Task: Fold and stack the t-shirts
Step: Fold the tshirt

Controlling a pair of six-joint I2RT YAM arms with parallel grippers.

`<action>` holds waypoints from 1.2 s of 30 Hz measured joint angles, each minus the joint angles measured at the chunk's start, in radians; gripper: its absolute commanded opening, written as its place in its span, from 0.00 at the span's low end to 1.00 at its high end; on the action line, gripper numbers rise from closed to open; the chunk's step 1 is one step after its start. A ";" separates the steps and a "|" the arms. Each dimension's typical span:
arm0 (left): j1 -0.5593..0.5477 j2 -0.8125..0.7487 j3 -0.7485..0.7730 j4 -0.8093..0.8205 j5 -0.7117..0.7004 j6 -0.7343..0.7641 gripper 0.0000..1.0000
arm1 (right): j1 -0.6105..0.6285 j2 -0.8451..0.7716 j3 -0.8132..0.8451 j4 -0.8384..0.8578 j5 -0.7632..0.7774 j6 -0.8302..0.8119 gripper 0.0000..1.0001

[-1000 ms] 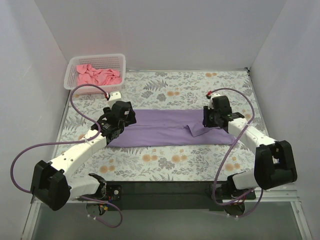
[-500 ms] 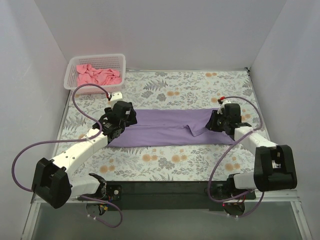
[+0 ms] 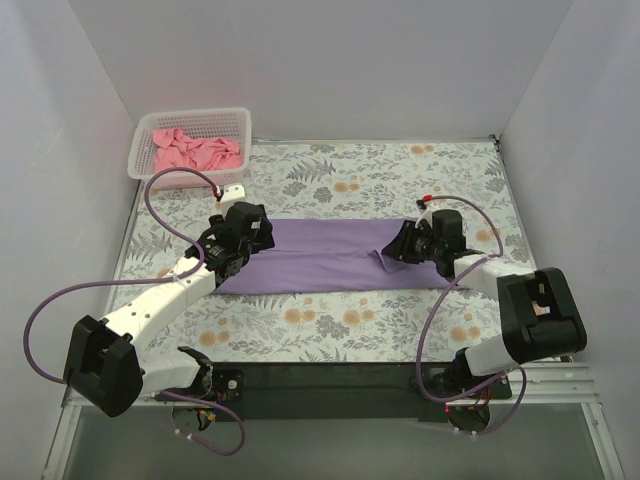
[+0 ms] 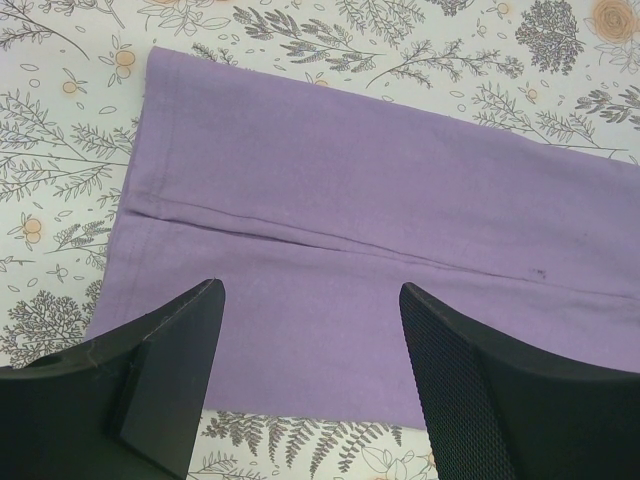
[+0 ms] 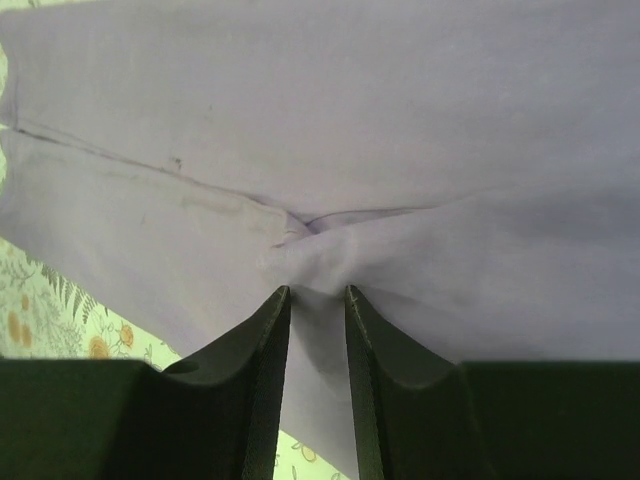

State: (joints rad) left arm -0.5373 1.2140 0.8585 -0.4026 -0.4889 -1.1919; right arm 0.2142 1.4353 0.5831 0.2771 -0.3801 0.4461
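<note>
Right wrist view: right gripper (image 5: 317,295) jaws nearly together, empty, just above a puckered fold of the purple tee (image 5: 320,120); creases radiate from the fold. In the top view this fold sits toward the tee's right end, where a flap (sleeve?) overlaps the body.

Tee lies flat on the tablecloth (image 3: 340,170) as a long band, long axis left-right across the table, about mid-depth.

Left gripper (image 4: 310,290) jaws spread wide, nothing between them. It hangs over the band's left end, with a seam running along the band ahead of the fingers. Each arm has its own end; neither crosses over.

Judgement: next move turns on that long axis. Either the right end is carried leftward over the band, or the flap is flattened first.

Pink tee (image 3: 195,150) crumpled in the basket (image 3: 195,112), far-left corner, well apart from the purple tee, nearer the left arm.
</note>
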 measured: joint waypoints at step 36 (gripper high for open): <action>0.005 0.224 0.047 0.011 0.089 0.032 0.68 | -0.248 -0.064 -0.154 0.125 -0.043 0.029 0.36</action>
State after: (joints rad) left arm -0.5320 1.4376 0.9058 -0.3920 -0.3996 -1.1599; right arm -0.0334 1.3716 0.4286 0.4023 -0.4232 0.4751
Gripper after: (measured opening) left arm 0.688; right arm 0.360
